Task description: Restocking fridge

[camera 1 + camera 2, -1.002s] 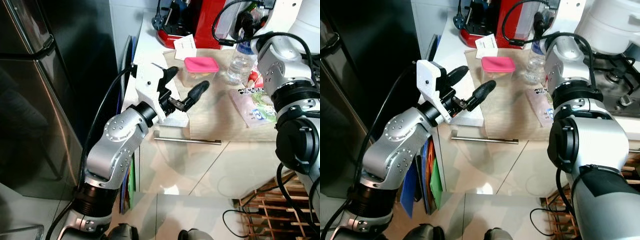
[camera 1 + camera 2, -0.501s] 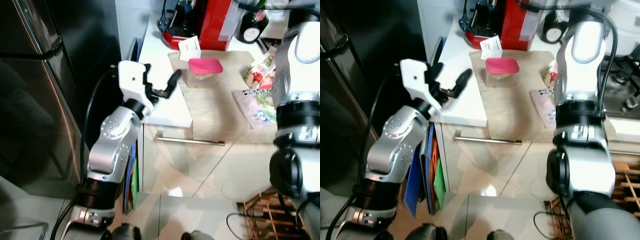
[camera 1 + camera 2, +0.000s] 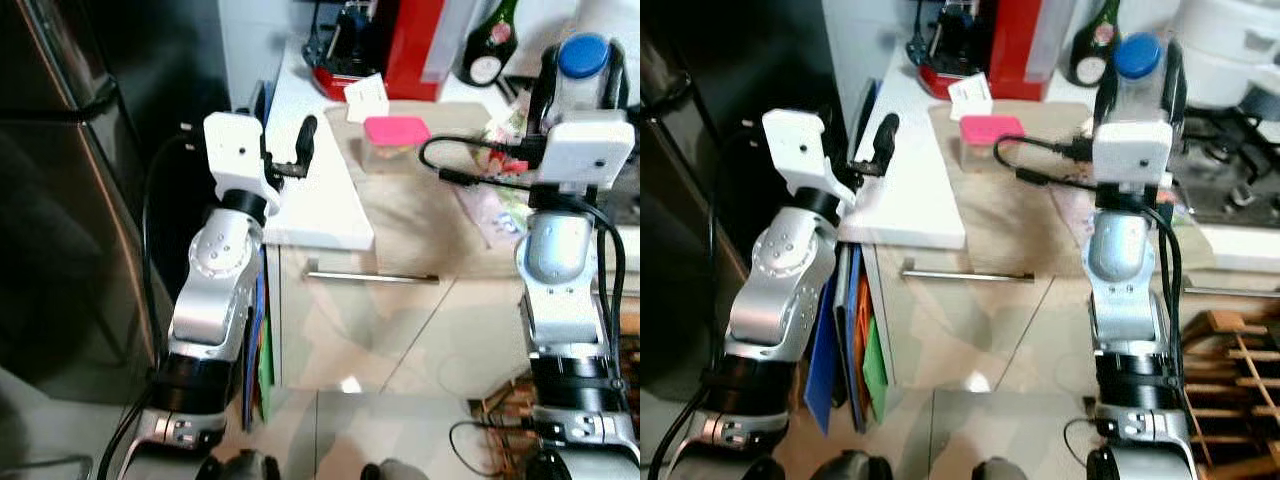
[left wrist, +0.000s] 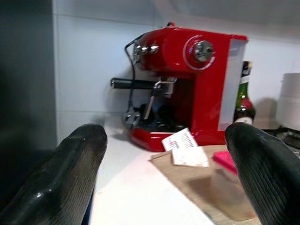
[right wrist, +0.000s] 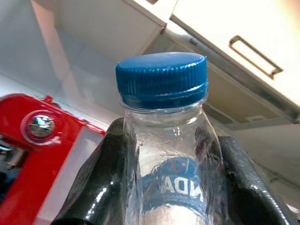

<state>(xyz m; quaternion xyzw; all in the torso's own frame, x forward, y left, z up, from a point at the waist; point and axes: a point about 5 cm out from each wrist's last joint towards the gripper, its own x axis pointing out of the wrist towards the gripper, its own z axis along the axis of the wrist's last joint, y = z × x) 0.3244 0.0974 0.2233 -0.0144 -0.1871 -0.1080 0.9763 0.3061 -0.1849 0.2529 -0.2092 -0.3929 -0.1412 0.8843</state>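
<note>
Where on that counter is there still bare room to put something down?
The white counter strip by the left hand is bare, bordered by the wooden board's edge. The board's near part is also free. It is crowded further back, around the pink-lidded box, the red coffee machine and the packets.

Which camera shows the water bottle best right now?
The right wrist view: the water bottle sits close up, blue cap and clear neck sharp, between the right gripper's jaws. Both eye views show mostly its cap above the raised wrist.
</note>
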